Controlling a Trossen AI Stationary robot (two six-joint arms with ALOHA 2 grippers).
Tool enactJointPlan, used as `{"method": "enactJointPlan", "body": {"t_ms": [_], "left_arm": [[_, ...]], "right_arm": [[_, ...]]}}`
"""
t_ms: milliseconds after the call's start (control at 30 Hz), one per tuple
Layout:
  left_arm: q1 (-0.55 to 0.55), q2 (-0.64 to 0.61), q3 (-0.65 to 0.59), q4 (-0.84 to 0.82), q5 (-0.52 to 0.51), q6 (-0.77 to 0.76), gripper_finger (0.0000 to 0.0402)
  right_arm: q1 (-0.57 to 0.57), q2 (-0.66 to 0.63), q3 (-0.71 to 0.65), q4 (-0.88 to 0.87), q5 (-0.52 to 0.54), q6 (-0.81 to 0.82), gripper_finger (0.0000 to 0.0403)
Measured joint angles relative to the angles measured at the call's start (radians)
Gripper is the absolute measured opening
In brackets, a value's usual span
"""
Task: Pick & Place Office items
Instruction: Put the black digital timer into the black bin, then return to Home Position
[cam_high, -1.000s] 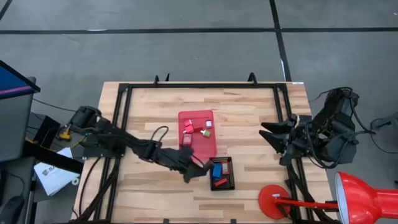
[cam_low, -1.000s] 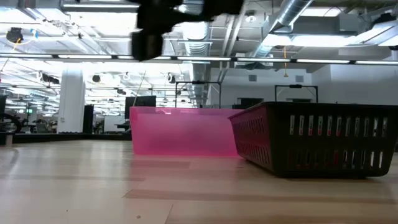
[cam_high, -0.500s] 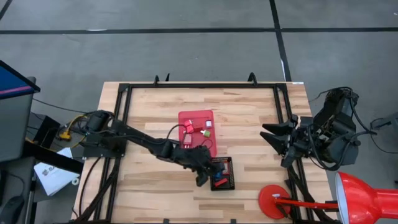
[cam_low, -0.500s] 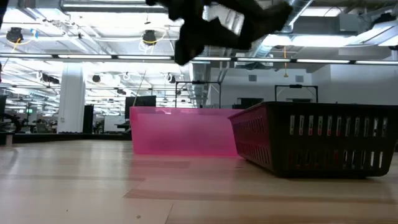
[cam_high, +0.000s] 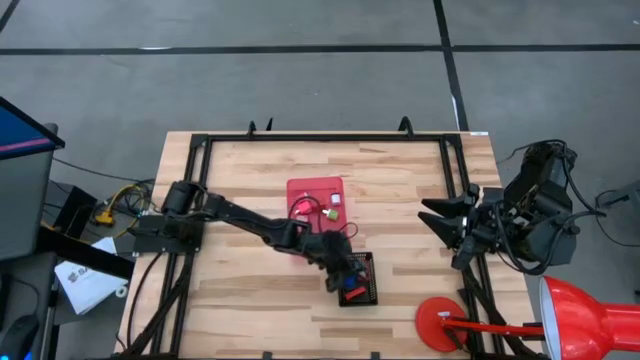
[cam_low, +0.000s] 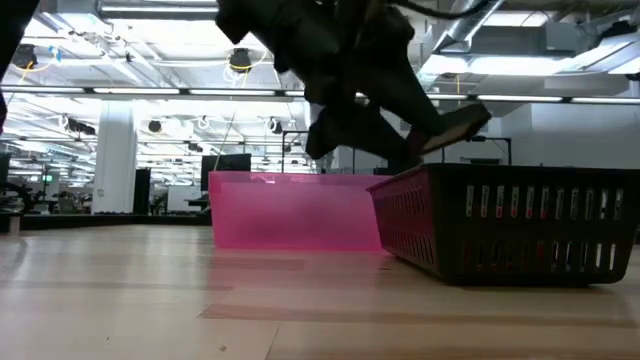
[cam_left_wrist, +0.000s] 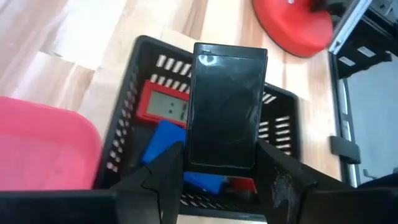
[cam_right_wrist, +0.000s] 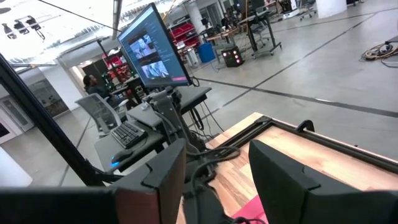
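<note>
Now the left gripper (cam_left_wrist: 221, 171) hangs over the black basket (cam_high: 369, 292), which stands on the wooden table (cam_high: 240, 170) nearer the front edge than the back, right of the middle; its two fingers (cam_left_wrist: 165, 171) are clamped on the lower end of a flat glossy black block (cam_left_wrist: 224, 106), held upright above the basket's middle; no brand or lettering can be read on the block's face. Inside the basket lie a red piece with a grey display window (cam_left_wrist: 163, 107), whose digits are too blurred to read, a blue piece (cam_left_wrist: 163, 140) just beside it, and a further red piece (cam_left_wrist: 242, 185) at the basket's near wall; from above, red and blue show in the basket beside the arm. The pink tray (cam_high: 318, 188) sits just behind the basket, toward the table's centre, touching or nearly touching its back left corner, and carries a few small red pieces (cam_high: 300, 206) and one pale greenish piece (cam_high: 334, 212). The right gripper (cam_high: 432, 216) waits at the table's right edge, well apart from both trays, its fingers standing apart with nothing between them. A red round lamp base (cam_high: 440, 322) rests off the front right corner.
</note>
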Motion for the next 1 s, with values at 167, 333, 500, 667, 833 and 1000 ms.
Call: {"method": "enactJointPlan", "body": {"t_ms": [167, 333, 500, 667, 833, 1000], "left_arm": [[0.018, 0.002, 0.001, 0.011, 0.012, 0.003, 0.0162], [0.021, 0.011, 0.001, 0.004, 0.028, 0.006, 0.0162], [0.021, 0.011, 0.001, 0.006, 0.032, 0.006, 0.0176], [0.021, 0.011, 0.001, 0.013, 0.032, 0.006, 0.0185], [0.021, 0.011, 0.001, 0.037, 0.029, 0.004, 0.0187], [0.027, -0.008, -0.001, 0.023, -0.003, -0.002, 0.0197]], "right_arm": [[0.000, 0.000, 0.000, 0.000, 0.000, -0.001, 0.0170], [0.000, 0.000, 0.000, 0.000, 0.000, -0.008, 0.0170], [0.000, 0.000, 0.000, 0.000, 0.000, -0.009, 0.0170], [0.000, 0.000, 0.000, 0.000, 0.000, -0.015, 0.0170], [0.000, 0.000, 0.000, 0.000, 0.000, -0.016, 0.0170], [0.000, 0.000, 0.000, 0.000, 0.000, -0.015, 0.0170]]}}
